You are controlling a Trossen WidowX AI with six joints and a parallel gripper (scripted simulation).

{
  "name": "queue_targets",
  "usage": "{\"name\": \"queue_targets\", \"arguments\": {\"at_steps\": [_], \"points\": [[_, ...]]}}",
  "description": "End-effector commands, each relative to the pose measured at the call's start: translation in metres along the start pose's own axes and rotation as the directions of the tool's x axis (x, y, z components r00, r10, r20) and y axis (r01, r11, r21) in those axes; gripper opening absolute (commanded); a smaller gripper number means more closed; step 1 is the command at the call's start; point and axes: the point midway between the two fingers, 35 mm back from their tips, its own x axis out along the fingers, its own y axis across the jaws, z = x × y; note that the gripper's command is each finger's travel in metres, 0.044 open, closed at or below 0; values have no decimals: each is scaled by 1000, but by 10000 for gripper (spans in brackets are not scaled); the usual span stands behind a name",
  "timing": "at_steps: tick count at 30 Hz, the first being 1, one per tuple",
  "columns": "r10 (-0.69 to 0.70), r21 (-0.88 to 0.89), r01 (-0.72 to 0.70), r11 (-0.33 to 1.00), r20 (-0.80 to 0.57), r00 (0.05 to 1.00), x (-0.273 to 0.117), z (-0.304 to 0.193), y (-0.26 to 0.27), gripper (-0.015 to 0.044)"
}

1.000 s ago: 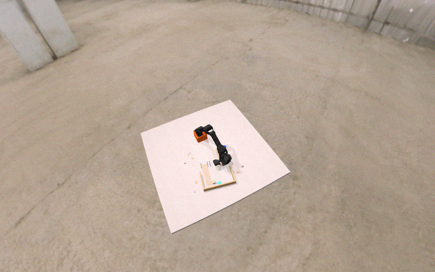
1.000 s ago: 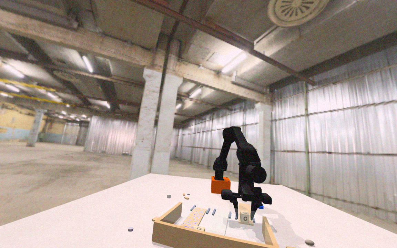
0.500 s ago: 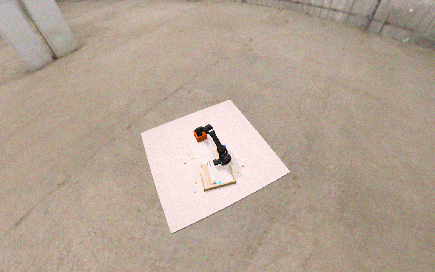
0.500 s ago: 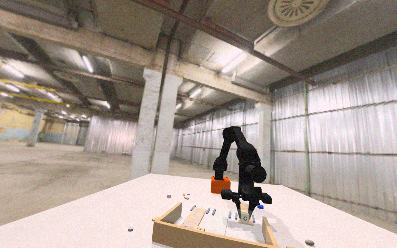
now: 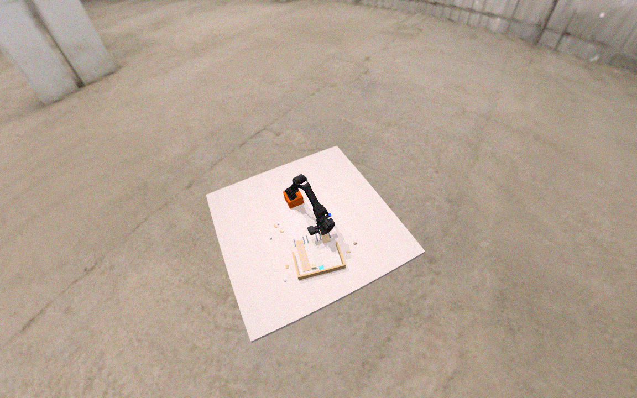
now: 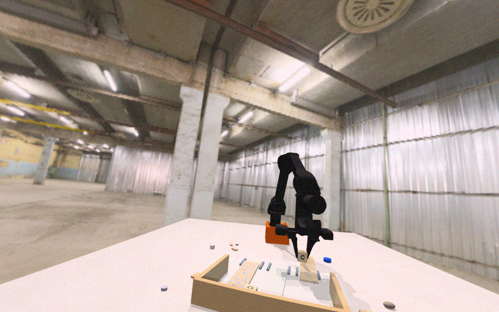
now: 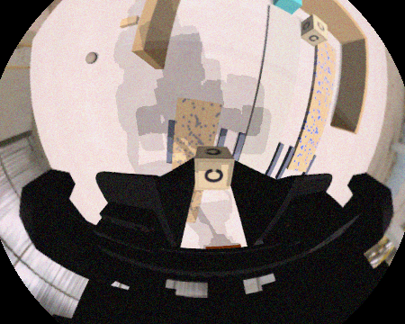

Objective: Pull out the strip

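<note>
The black parallel-jaw gripper (image 6: pixel 301 254) (image 7: pixel 211 162) is partly closed, approx. a third open, w/ the pale wooden cube marked "C" (image 6: pixel 302 256) (image 7: pixel 213 173) clamped betw. its fingertips. Landmark: the open-sided tan wooden frame (image 5: pixel 323 272) (image 6: pixel 235 296) (image 7: pixel 350 83). The held cube is outside the frame, on the arm-base side, apparently raised above the speckled flat wooden strip (image 5: pixel 326 237) (image 6: pixel 308 271) (image 7: pixel 198 117); that strip lies at the frame's open side, betw. slim grey-blue guide bars, its near end beyond them toward the base. A second strip, blue-speckled and flat (image 5: pixel 303 255) (image 6: pixel 244 272) (image 7: pixel 319 99), lies inside the frame, w/ a second lettered wooden cube (image 5: pixel 313 266) (image 6: pixel 250 287) (image 7: pixel 314 31) at its far end, near the small cyan block (image 5: pixel 321 267) (image 7: pixel 288 4). Judged stage: strip pull done, lift under way; hold remains. Main risk: slip or rotation of cube, if grip force is low or contact is off-centre, as the fingers bear on two side faces only. A fast lift or abrupt stop could cause same. If clearance is small, any dip or sideways travel may knock cube on strip or guides. Rec.: straight, slow rise, grip maint., then steady hold, well clear of frame.
</note>
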Motion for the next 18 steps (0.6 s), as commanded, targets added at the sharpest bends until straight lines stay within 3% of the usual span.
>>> {"name": "queue_targets", "arguments": {"at_steps": [1,18], "points": [[3,-4,-3,1000,1,1000,-7,-12,-2,0],[2,-4,-2,1000,-4,1000,-8,-63,-13,0]]}}
